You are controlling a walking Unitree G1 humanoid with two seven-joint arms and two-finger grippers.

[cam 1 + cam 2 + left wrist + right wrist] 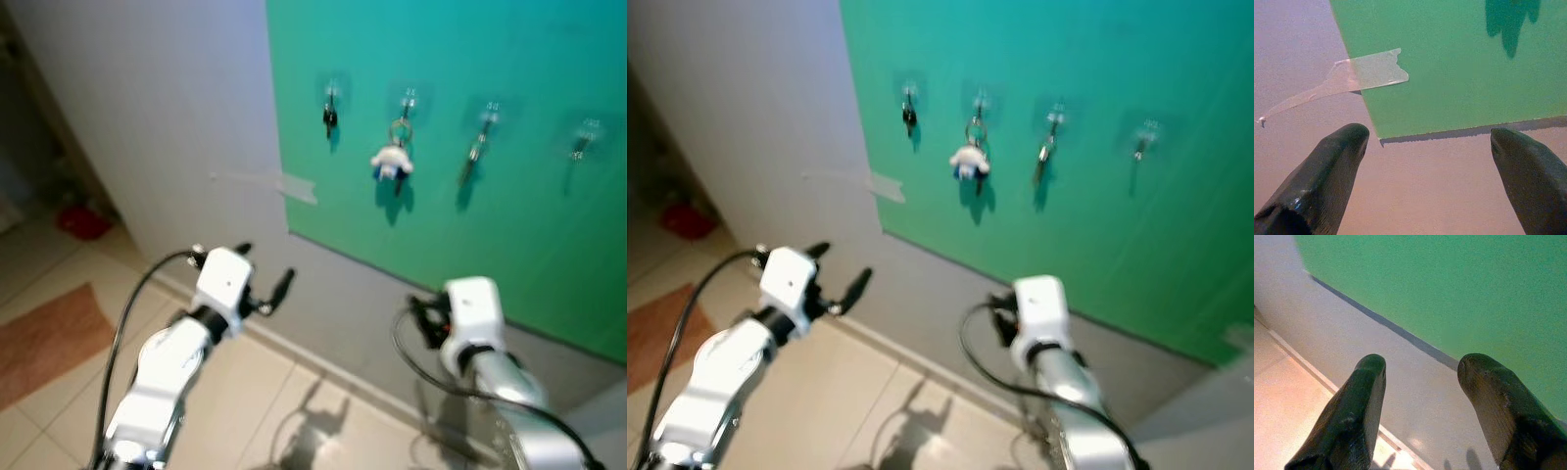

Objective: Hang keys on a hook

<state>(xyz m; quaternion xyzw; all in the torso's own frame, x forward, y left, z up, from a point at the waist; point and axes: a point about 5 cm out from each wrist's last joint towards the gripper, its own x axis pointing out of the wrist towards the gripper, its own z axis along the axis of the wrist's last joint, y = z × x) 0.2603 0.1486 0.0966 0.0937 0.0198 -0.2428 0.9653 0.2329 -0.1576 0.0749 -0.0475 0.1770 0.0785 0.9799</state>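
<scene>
Left eye view: keys (pixel 393 162) hang on a hook (pixel 408 99); left claw (pixel 1425 161) and right claw (pixel 1422 396) both spread, empty.

Four clear hooks are sitting in a row on one green wall panel (pixel 490 215); three sets of keys are hanging, one to each hook but the rightmost: a small dark key (pixel 330 119), a ring with a white-and-blue charm (pixel 392 163) and a slim silver key (pixel 476 149); one strip of clear tape (pixel 1359 76) is crossing the panel's edge; two open-fingered grippers are showing: left gripper (pixel 266 279), right gripper (pixel 1420 382); one red object (pixel 83 222) is lying on the floor.
</scene>
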